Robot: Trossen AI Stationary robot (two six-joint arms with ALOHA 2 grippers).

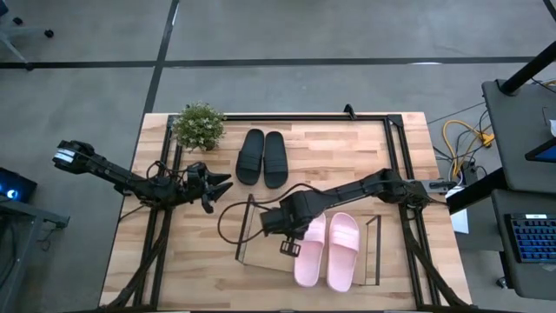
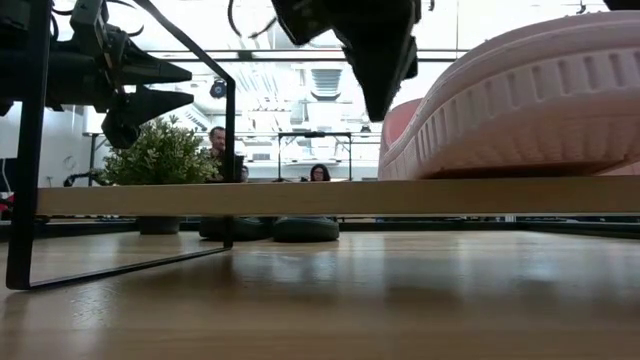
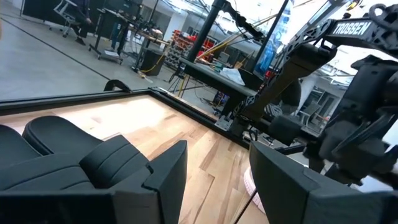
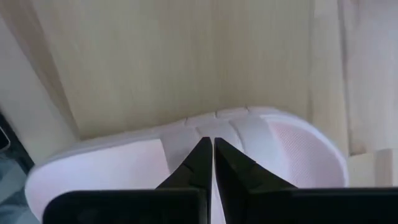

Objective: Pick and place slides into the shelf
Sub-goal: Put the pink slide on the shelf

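Right claw (image 1: 290,246), pinched shut and empty above the pink slide (image 1: 310,252) (already shelved), could nudge it off the shelf (image 1: 261,254).

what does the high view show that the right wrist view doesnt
Only the high view shows the black slides lying on the tabletop behind the shelf, the potted plant, and the left gripper open near the black pair. Only the right wrist view shows the right gripper with its fingers closed together, directly above a pink slide's strap. Both show the pink slides resting on the light-wood shelf.
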